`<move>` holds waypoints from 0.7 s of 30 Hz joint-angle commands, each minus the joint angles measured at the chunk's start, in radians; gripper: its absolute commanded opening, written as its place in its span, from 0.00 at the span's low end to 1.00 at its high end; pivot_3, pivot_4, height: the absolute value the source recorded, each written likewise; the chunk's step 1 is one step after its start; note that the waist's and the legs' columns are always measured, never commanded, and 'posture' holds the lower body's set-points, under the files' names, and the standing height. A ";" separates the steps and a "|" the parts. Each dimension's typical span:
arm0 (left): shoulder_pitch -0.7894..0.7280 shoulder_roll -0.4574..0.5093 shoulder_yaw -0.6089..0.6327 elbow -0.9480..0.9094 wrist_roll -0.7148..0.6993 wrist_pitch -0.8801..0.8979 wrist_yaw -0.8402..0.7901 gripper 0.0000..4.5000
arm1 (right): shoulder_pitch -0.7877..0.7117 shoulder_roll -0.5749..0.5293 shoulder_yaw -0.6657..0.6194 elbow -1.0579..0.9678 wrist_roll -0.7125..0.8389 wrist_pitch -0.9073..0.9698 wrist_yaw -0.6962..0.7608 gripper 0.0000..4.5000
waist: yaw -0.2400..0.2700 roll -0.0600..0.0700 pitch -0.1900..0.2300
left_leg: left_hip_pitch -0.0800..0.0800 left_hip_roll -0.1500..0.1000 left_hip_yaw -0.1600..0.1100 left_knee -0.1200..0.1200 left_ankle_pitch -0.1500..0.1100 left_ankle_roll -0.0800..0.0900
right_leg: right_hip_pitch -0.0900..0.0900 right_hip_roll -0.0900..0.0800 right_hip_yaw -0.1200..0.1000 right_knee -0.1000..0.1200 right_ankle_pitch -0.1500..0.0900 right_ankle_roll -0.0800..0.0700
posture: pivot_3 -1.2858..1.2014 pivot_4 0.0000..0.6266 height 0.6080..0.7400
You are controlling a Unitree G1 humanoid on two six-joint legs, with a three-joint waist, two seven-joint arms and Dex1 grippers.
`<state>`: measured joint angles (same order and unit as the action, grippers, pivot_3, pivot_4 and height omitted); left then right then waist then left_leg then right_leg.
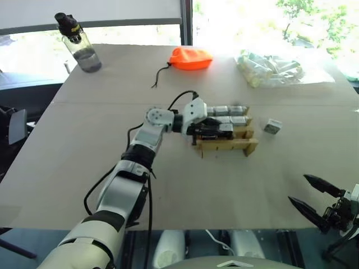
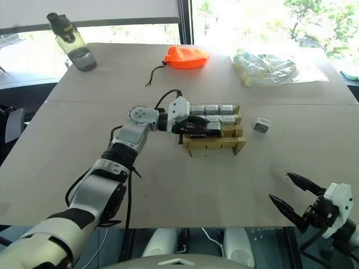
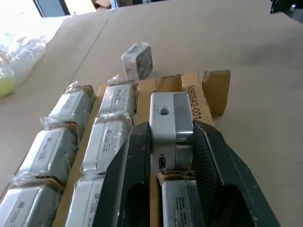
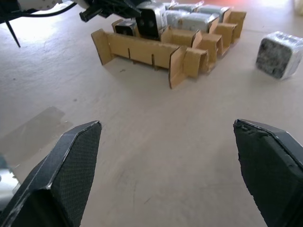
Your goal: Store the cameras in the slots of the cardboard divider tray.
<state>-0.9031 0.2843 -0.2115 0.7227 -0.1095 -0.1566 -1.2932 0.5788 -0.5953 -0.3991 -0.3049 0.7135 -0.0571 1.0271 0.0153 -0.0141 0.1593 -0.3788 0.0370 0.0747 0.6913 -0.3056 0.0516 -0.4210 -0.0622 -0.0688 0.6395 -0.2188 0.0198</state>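
The cardboard divider tray [image 1: 225,147] sits mid-table, its two far rows filled with wrapped silver-grey cameras [image 1: 229,110]. My left gripper [image 1: 216,133] reaches in from the left and is shut on a bare silver camera [image 3: 165,113], held over the third row just past another camera [image 3: 177,203] seated there. The front row [image 4: 142,49] holds nothing. One loose wrapped camera [image 1: 273,126] lies on the table right of the tray. My right gripper [image 1: 298,188] hovers open near the table's front right, its fingers [image 4: 75,161] spread wide with nothing between them.
A water bottle [image 1: 80,45] stands at the far left corner. An orange drawstring pouch [image 1: 190,58] lies at the back centre, and a clear bag of pale items [image 1: 269,68] at the back right. Bare tabletop lies between the tray and the front edge.
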 commanded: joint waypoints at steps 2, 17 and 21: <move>0.021 0.012 -0.021 -0.065 0.013 0.063 -0.011 0.14 | -0.019 0.012 -0.037 -0.015 0.011 0.005 -0.001 0.98 | 0.000 0.000 0.000 | 0.000 0.000 0.000 0.000 0.000 0.000 | 0.000 0.000 0.000 0.001 0.000 0.000 | 0.52 0.24 1.00; 0.083 0.015 -0.021 -0.213 -0.025 0.238 -0.012 0.14 | -0.064 0.018 -0.031 -0.003 -0.007 0.013 0.024 0.98 | 0.000 0.001 0.000 | 0.000 0.000 0.000 0.000 0.001 -0.002 | 0.000 0.000 0.000 0.001 0.000 0.000 | 0.52 0.24 1.00; 0.086 0.019 -0.018 -0.228 -0.026 0.247 -0.004 0.53 | -0.075 0.008 -0.037 0.004 -0.004 0.023 0.030 1.00 | 0.000 0.000 0.000 | 0.000 0.000 0.000 0.000 0.001 -0.001 | 0.000 0.000 0.000 0.001 0.000 0.000 | 0.52 0.24 1.00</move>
<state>-0.8168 0.2991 -0.2358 0.5343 -0.1210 0.0921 -1.2995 0.5094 -0.5763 -0.4047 -0.2948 0.7021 -0.0381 1.0466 0.0154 -0.0136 0.1590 -0.3784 0.0369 0.0744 0.6913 -0.3048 0.0503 -0.4211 -0.0617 -0.0687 0.6407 -0.2189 0.0197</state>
